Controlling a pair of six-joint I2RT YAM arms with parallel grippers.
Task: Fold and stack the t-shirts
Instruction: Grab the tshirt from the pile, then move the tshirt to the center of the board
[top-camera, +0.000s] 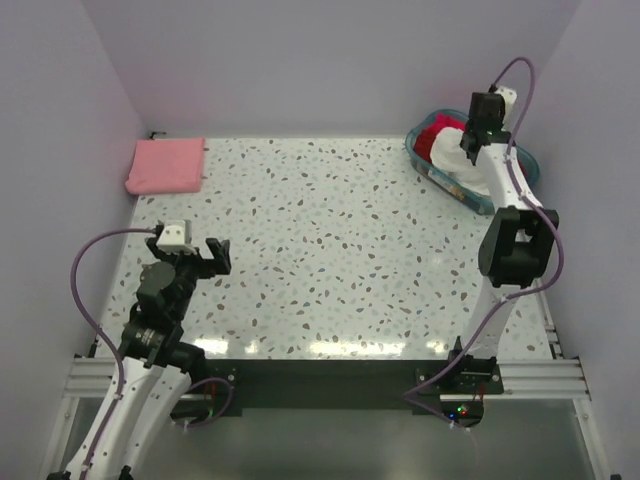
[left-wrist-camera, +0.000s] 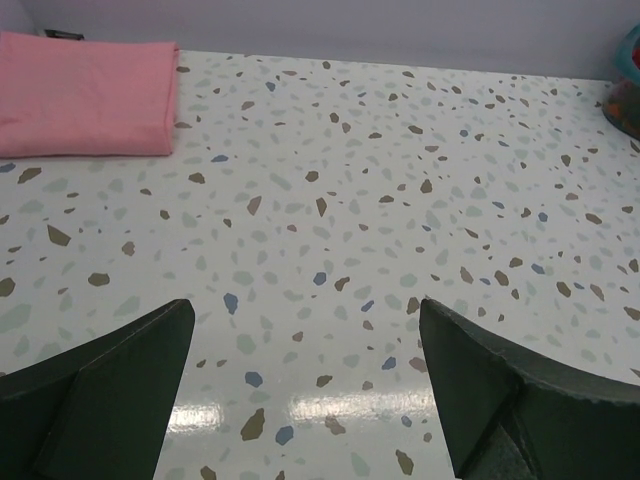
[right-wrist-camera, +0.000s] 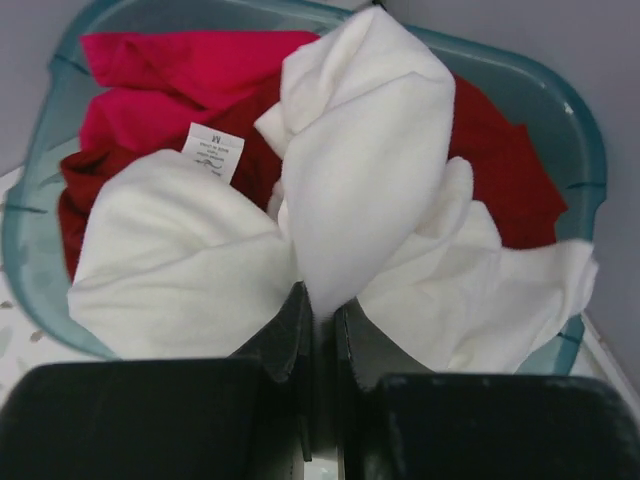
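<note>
In the right wrist view, one piece of writing can be read. A small white rectangular cloth label carries a single capital letter "M", printed in dark ink near its far edge. Nearer than the letter run several lines of much finer print, too small to make out. The label lies slightly tilted at the far edge of the left fold of the soft white cloth t-shirt. It rests against the crumpled red cloth t-shirts inside the teal plastic basket. Which garment it is sewn to cannot be told.
</note>
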